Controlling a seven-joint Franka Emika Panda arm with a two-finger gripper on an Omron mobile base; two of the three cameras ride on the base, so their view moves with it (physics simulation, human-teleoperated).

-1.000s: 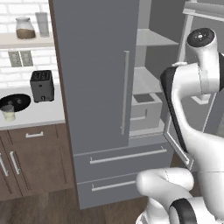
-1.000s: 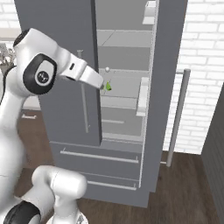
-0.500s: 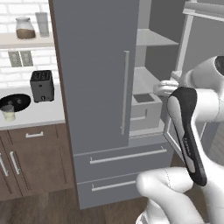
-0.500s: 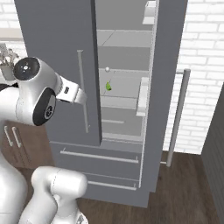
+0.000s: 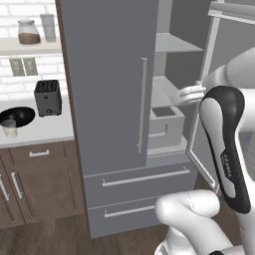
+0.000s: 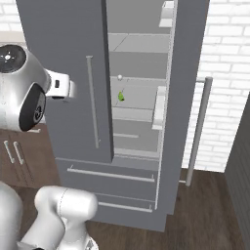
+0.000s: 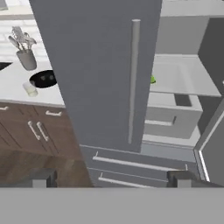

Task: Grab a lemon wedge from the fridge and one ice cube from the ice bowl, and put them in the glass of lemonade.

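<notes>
— Grey fridge [image 6: 63, 73]: which door stands open?
— The right one; the lemon wedge [image 6: 120, 96] lies on a middle shelf near its left edge.
— Pincer [image 7: 111, 178]?
— Spread wide, holding nothing, facing the closed left door.

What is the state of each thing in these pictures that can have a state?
fridge: right door open, left door shut, both drawers shut.
lemon wedge: lying on a fridge shelf, not held.
glass of lemonade: upright on the counter, beside the ice bowl.
pincer: open, holding nothing.
</notes>
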